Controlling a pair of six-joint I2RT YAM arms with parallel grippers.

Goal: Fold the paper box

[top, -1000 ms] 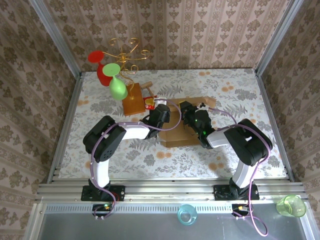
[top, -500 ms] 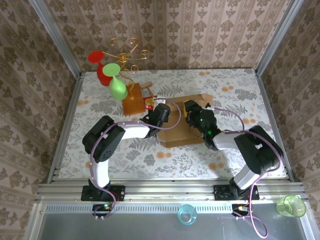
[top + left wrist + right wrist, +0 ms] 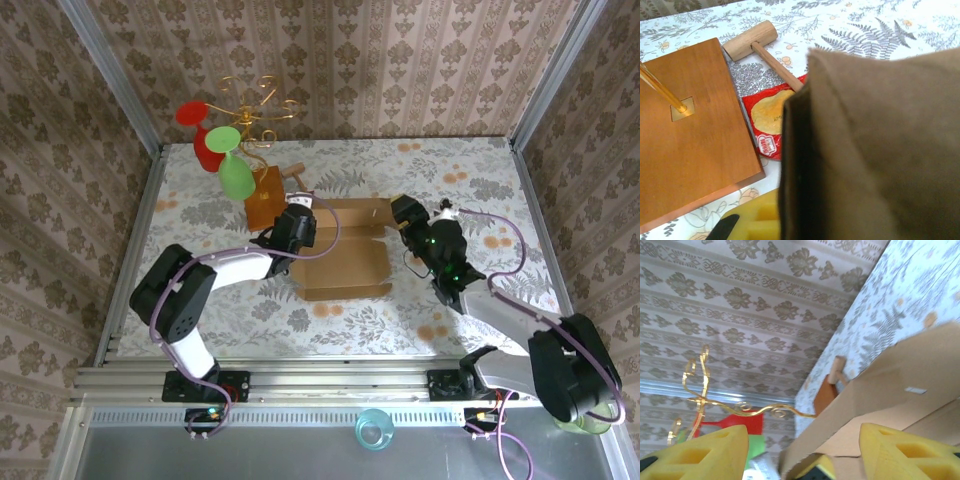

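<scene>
The left gripper [image 3: 300,222] is clamped shut on the left edge of the paper box [image 3: 345,255] — brown cardboard, partly folded, laid at the middle of the floral table [image 3: 470,170]. The right gripper [image 3: 805,455] is seen released, its yellow pads [image 3: 705,450] spread wide at the box's far right corner. A wooden block [image 3: 685,125], a red packet [image 3: 767,120] and a mallet [image 3: 752,40] are seen just beside that left edge.

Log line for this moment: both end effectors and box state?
left end effector: shut on paper box, left edge | right end effector: open, at right edge | paper box: on table, fold unfinished
</scene>
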